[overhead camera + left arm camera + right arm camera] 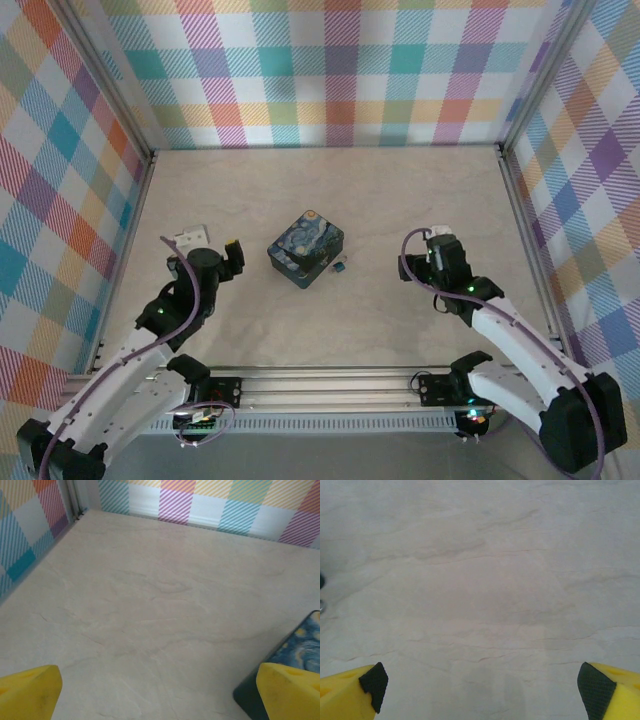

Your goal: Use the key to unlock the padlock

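Nothing is gripped yet, so I judge the reach is only starting. The left gripper (160, 692) stands wide, with its yellow fingers (30, 692) in the lower corners. The right gripper (480, 687) is equally wide over the bare table (480, 580). It should travel leftward and go low before closing.

In the top view the padlock (340, 267) lies mid-frame, left of the right gripper and well apart from it. It sits just beside the lower right edge of the painted box (305, 245). I cannot make out the key.

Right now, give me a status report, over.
Left gripper open, empty. Right gripper open, empty. Padlock on table, right of box, untouched. Box crowds left approach.
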Action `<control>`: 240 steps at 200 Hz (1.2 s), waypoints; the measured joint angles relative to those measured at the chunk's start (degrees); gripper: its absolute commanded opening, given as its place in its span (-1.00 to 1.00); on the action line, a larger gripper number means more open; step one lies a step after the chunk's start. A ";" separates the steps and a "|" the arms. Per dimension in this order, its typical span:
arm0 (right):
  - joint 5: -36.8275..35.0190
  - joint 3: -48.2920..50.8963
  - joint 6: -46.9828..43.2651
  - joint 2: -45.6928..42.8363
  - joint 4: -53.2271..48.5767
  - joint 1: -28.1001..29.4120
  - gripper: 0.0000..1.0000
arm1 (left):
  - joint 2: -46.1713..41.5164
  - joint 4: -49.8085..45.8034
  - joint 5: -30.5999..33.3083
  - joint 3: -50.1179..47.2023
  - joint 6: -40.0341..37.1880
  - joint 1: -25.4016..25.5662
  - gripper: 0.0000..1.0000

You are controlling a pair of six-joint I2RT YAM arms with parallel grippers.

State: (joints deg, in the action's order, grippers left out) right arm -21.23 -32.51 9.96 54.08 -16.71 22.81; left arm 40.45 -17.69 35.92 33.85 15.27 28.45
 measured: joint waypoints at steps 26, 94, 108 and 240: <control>0.83 1.88 -1.95 2.97 4.76 -4.02 0.99 | 2.86 3.45 -0.42 -1.44 -3.82 -3.78 1.00; 7.17 9.18 -4.70 8.44 23.10 -12.46 0.99 | 6.78 9.20 -4.81 -6.10 -6.80 -10.19 1.00; 8.37 11.08 -4.72 9.29 27.39 -14.10 0.99 | 7.39 9.79 -5.60 -6.21 -6.99 -10.62 1.00; 17.55 14.58 -9.22 28.94 65.88 -20.28 0.99 | 12.85 12.11 -10.36 -6.23 -7.17 -11.10 1.00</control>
State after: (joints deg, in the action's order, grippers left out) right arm -3.68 -17.93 0.73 83.02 49.17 2.52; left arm 53.30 -5.58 25.56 27.62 8.10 17.34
